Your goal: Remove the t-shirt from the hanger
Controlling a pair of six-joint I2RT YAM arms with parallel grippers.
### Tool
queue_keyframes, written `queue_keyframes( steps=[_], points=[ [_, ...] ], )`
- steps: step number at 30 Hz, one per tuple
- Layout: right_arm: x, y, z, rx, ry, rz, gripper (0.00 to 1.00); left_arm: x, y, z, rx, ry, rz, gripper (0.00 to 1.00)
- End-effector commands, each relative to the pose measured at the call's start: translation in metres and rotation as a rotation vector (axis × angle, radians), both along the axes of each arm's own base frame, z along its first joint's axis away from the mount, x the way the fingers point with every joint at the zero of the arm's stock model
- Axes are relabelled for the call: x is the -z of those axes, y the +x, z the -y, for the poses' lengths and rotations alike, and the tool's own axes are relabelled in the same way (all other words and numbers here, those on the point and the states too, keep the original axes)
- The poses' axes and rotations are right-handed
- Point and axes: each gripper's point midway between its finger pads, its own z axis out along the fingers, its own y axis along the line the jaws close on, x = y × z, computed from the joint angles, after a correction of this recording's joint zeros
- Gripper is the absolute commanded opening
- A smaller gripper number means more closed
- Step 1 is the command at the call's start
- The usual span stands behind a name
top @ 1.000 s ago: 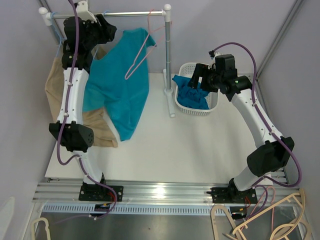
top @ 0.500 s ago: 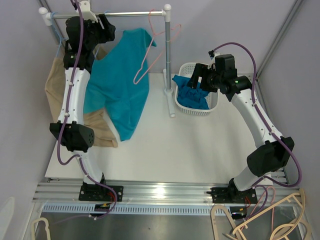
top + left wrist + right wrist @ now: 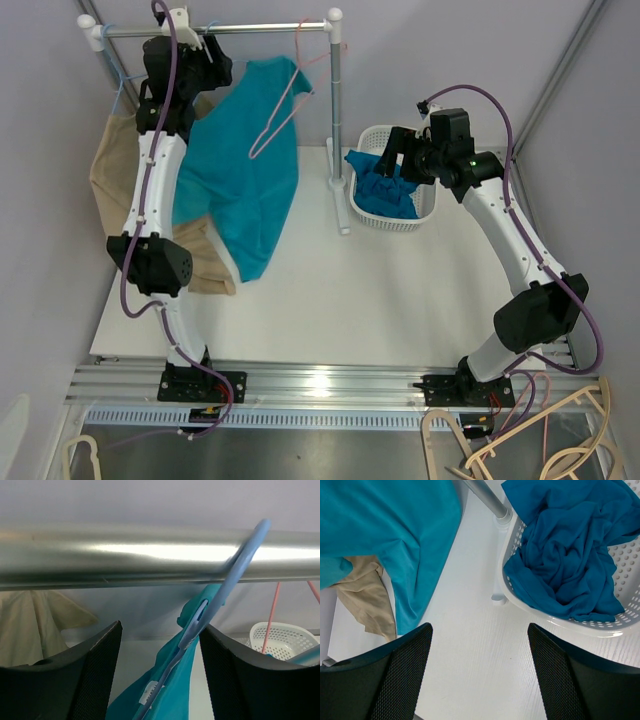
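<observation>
On the one rail (image 3: 100,555) we count three hangers: a bare pink hanger (image 3: 280,115), one holding a beige garment and a blue hanger (image 3: 225,587), seemingly carrying the one teal t-shirt (image 3: 245,180) near the rail's left end. Both grippers gape empty, the left gripper (image 3: 160,627) around the blue hanger and the right gripper (image 3: 480,627) near the one basket (image 3: 395,226) at the far edge of the bench (image 3: 330,290).

The t-shirt (image 3: 240,190) was teal, its blue hanger (image 3: 226,587) pale; the pink hanger (image 3: 274,129), beige garment (image 3: 105,180), white basket (image 3: 395,226).
</observation>
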Motion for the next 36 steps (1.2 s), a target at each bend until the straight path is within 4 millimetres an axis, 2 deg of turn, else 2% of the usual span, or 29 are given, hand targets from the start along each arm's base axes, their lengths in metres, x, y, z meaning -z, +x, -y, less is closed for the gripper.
queue_keyframes(
  steps=[1, 2, 4, 5, 6, 8, 13, 22, 23, 24, 26, 30, 32, 33, 34, 35, 36],
  points=[
    [-0.018, -0.005, 0.001, -0.013, 0.02, 0.052, 0.81, -0.02, -0.001, 0.002, -0.004, 0.007, 0.05, 0.67],
    [-0.019, -0.004, 0.001, -0.012, 0.018, 0.055, 0.81, -0.018, -0.001, 0.003, -0.002, 0.004, 0.041, 0.66],
    [-0.018, -0.003, 0.001, -0.009, 0.021, 0.056, 0.81, -0.022, -0.001, 0.006, 0.012, 0.002, 0.052, 0.52],
    [-0.018, -0.003, 0.001, -0.012, 0.023, 0.054, 0.81, -0.021, -0.001, 0.008, 0.016, 0.002, 0.05, 0.41],
    [-0.016, -0.002, 0.001, -0.011, 0.024, 0.052, 0.81, -0.02, -0.001, 0.009, 0.021, 0.002, 0.049, 0.22],
    [-0.016, -0.003, 0.001, -0.012, 0.025, 0.052, 0.81, -0.025, -0.003, 0.013, 0.039, -0.004, 0.057, 0.03],
    [-0.016, -0.004, 0.0, -0.013, 0.029, 0.051, 0.81, -0.039, -0.013, 0.026, 0.093, -0.044, 0.079, 0.01],
    [-0.021, -0.013, 0.0, -0.029, 0.044, 0.062, 0.81, -0.084, -0.037, 0.027, 0.049, -0.179, 0.143, 0.01],
    [-0.025, -0.014, -0.005, -0.052, 0.053, 0.08, 0.81, -0.098, -0.047, 0.026, 0.041, -0.18, 0.178, 0.01],
    [-0.031, -0.02, -0.01, -0.093, 0.061, 0.109, 0.81, -0.097, -0.046, 0.023, 0.001, -0.167, 0.188, 0.01],
    [-0.051, -0.025, -0.023, -0.146, 0.084, 0.193, 0.81, -0.112, -0.059, 0.012, -0.074, -0.189, 0.215, 0.01],
    [-0.085, -0.041, -0.044, -0.266, 0.142, 0.296, 0.81, -0.119, -0.077, -0.005, -0.187, -0.228, 0.208, 0.01],
    [-0.097, -0.053, -0.058, -0.334, 0.143, 0.34, 0.81, -0.106, -0.082, -0.008, -0.207, -0.242, 0.165, 0.01],
    [-0.098, -0.072, -0.084, -0.42, 0.128, 0.356, 0.81, -0.105, -0.088, -0.006, -0.21, -0.255, 0.156, 0.01],
    [-0.099, -0.081, -0.097, -0.484, 0.072, 0.412, 0.81, -0.094, -0.095, -0.005, -0.217, -0.254, 0.125, 0.01],
    [-0.098, -0.087, -0.108, -0.499, 0.037, 0.434, 0.8, -0.093, -0.1, -0.01, -0.255, -0.252, 0.126, 0.01],
    [-0.098, -0.095, -0.121, -0.54, 0.026, 0.451, 0.81, -0.095, -0.108, -0.005, -0.27, -0.252, 0.135, 0.01]
  ],
)
